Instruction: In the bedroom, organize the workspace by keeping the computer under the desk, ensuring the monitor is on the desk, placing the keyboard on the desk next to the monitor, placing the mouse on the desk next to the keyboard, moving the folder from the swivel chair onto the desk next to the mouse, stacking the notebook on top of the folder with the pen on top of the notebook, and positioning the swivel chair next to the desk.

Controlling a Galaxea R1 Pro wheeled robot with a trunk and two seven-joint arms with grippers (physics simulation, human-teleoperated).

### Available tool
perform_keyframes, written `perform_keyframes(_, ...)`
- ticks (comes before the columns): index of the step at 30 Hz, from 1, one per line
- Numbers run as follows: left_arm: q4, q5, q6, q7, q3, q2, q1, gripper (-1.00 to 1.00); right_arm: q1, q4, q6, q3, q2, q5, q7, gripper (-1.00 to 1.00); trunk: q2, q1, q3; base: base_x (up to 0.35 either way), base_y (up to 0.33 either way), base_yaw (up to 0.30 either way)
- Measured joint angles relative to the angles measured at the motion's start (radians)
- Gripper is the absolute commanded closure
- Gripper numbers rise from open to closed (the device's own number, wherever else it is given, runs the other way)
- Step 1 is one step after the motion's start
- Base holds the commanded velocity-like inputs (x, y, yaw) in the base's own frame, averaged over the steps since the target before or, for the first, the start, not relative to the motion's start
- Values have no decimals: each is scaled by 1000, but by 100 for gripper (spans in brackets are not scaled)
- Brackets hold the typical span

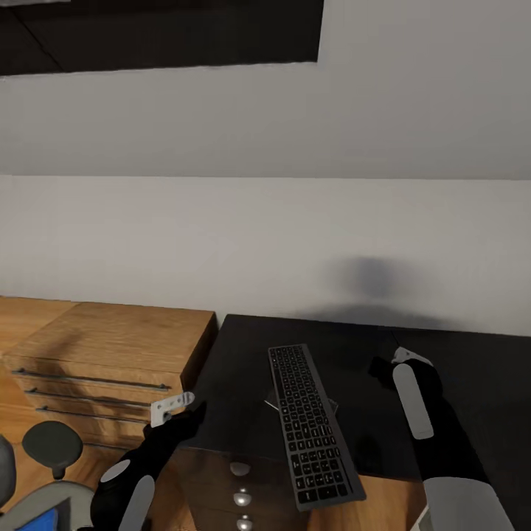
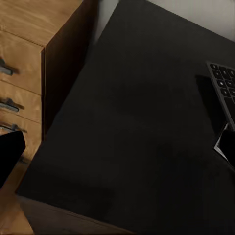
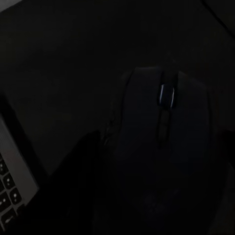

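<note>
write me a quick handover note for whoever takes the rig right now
Left gripper: holding nothing, at the desk's left front corner beside the wooden cabinet; open or shut unclear.
Right gripper: over the desk right of the keyboard, close above the mouse; grip unclear.
Keyboard lies on the desk, its near end overhanging the front edge.
Folder is on the swivel chair, lower left.
Left: settle the mouse beside the keyboard, move the folder, stack notebook and pen, place the chair.

Legible text: none. Keyboard (image 1: 313, 424): key legends appear as pale specks, too small to read. Mouse (image 3: 164, 142), close before the right jaws: no brand mark or lettering discernible. Wooden cabinet (image 1: 110, 354): drawer fronts unlabelled.
</note>
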Motion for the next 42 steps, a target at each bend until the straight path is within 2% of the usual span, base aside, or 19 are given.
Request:
perform_keyframes(4, 0, 0, 0, 0, -15, 0, 0, -100, 0, 0, 0, 40, -1, 0, 0, 100, 0, 0, 0, -7, 36, 78)
perform_keyframes(16, 0, 0, -5, 0, -20, 0, 0, -100, 0, 0, 0, 65, -1, 1, 1, 100, 0, 0, 0, -1, 4, 12)
perform_keyframes(18, 0, 0, -4, -1, -21, 0, 0, -100, 0, 1, -1, 87, -1, 1, 1, 100, 0, 0, 0, 0, 0, 122)
perform_keyframes(22, 0, 0, -2, -1, -21, -1, 0, -100, 0, 1, -1, 148, -2, 1, 1, 100, 0, 0, 0, 0, 0, 212)
perform_keyframes(24, 0, 0, -2, -1, -22, -1, 0, -100, 2, 2, -1, 160, -3, 0, 2, 100, 0, 0, 0, 0, 0, 256)
perform_keyframes(42, 0, 0, 1, -1, -22, -1, 0, -100, 11, 6, -1, 232, -3, 1, 1, 100, 0, 0, 0, 0, 0, 252)
